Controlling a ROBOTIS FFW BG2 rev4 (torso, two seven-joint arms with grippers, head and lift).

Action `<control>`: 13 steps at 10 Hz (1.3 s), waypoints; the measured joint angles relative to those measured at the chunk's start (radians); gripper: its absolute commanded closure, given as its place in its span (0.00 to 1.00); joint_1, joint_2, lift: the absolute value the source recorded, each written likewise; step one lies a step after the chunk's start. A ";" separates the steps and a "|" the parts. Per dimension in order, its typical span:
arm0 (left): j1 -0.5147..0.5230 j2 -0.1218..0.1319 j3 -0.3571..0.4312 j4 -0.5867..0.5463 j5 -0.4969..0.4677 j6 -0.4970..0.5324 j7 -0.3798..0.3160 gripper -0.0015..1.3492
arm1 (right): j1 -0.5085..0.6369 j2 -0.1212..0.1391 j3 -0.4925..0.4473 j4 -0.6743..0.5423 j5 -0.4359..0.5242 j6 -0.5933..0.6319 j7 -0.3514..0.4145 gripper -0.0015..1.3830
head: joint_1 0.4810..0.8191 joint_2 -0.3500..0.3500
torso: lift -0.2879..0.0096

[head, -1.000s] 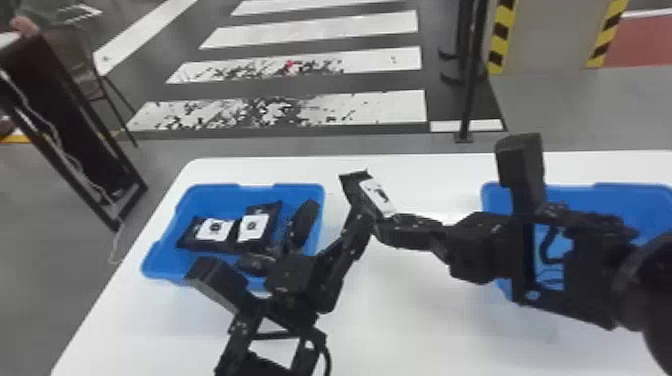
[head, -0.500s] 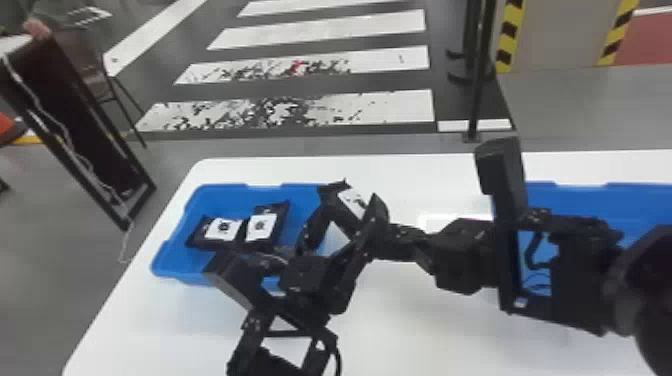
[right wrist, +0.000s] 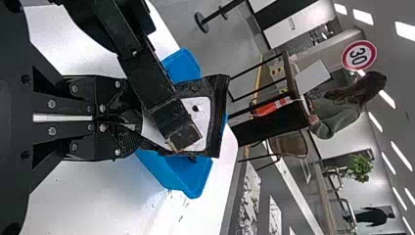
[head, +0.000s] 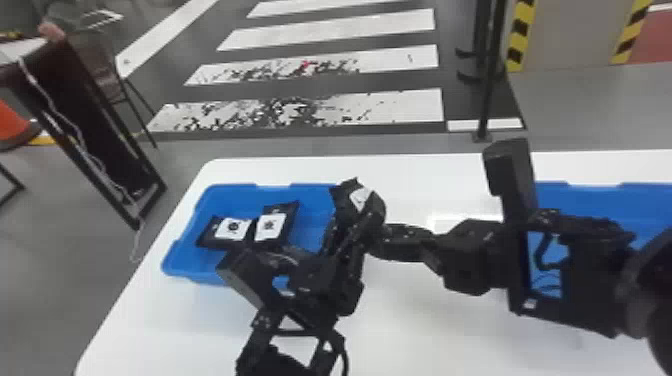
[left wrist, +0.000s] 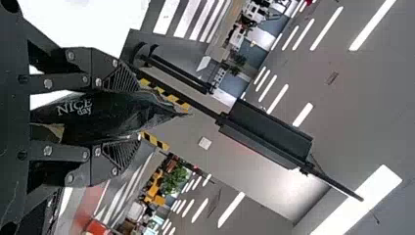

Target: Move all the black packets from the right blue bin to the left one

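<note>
Two blue bins, the left bin point(head: 312, 215) and right bin point(head: 600, 197), are shown. Two packets point(head: 232, 229) lie inside the left bin; a third packet point(head: 360, 197) is clasped between the left gripper point(head: 353, 220)'s fingers, edge pinched by the right gripper point(head: 386, 240).

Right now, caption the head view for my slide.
Left gripper and right gripper meet at one black packet near the left blue bin, where two others lie.

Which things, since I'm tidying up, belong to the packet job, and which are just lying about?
Part of the job:
- black packet in the right gripper
- left gripper
- left blue bin, with two black packets
- right blue bin

Just around:
- orange cone
- chair
- round sign
- black post
- green plant
</note>
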 measured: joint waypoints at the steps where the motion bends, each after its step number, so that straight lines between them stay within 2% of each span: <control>1: 0.000 -0.001 0.003 0.000 -0.007 -0.019 -0.001 0.90 | -0.001 0.000 0.000 0.003 -0.002 -0.006 0.000 0.77 | 0.63 0.85 | 0.40; 2: 0.000 -0.004 0.014 0.001 -0.019 -0.045 0.000 0.90 | -0.001 0.001 0.000 0.013 -0.009 -0.021 0.008 0.72 | 0.63 0.87 | 0.40; 4: -0.015 -0.014 0.068 0.026 -0.086 -0.071 0.014 0.90 | 0.007 0.001 -0.011 0.052 -0.025 -0.066 0.041 0.14 | 0.63 0.92 | 0.40; 5: -0.051 -0.017 0.103 0.087 -0.154 -0.090 0.028 0.90 | 0.019 0.002 -0.032 0.060 -0.026 -0.075 0.050 0.06 | 0.63 0.93 | 0.40; 6: -0.097 -0.021 0.148 0.165 -0.235 -0.109 0.044 0.89 | 0.032 0.003 -0.052 0.062 -0.025 -0.079 0.056 0.09 | 0.63 0.95 | 0.40; 7: -0.134 -0.026 0.194 0.232 -0.307 -0.116 0.066 0.61 | 0.043 0.005 -0.067 0.066 -0.016 -0.099 0.068 0.10 | 0.63 0.99 | 0.40; 8: -0.150 -0.029 0.224 0.267 -0.339 -0.119 0.077 0.18 | 0.056 0.007 -0.083 0.090 -0.006 -0.159 0.095 0.10 | 0.63 1.00 | 0.40; 9: -0.147 -0.030 0.237 0.275 -0.347 -0.151 0.078 0.03 | 0.075 0.013 -0.114 0.127 0.016 -0.245 0.121 0.10 | 0.63 0.99 | 0.40; 11: -0.113 -0.038 0.228 0.240 -0.336 -0.217 0.077 0.14 | 0.167 0.039 -0.234 0.143 0.095 -0.379 0.123 0.10 | 0.63 0.89 | 0.40; 13: -0.051 -0.046 0.194 0.165 -0.316 -0.209 0.077 0.15 | 0.284 0.075 -0.360 0.077 0.221 -0.476 0.084 0.09 | 0.63 0.76 | 0.40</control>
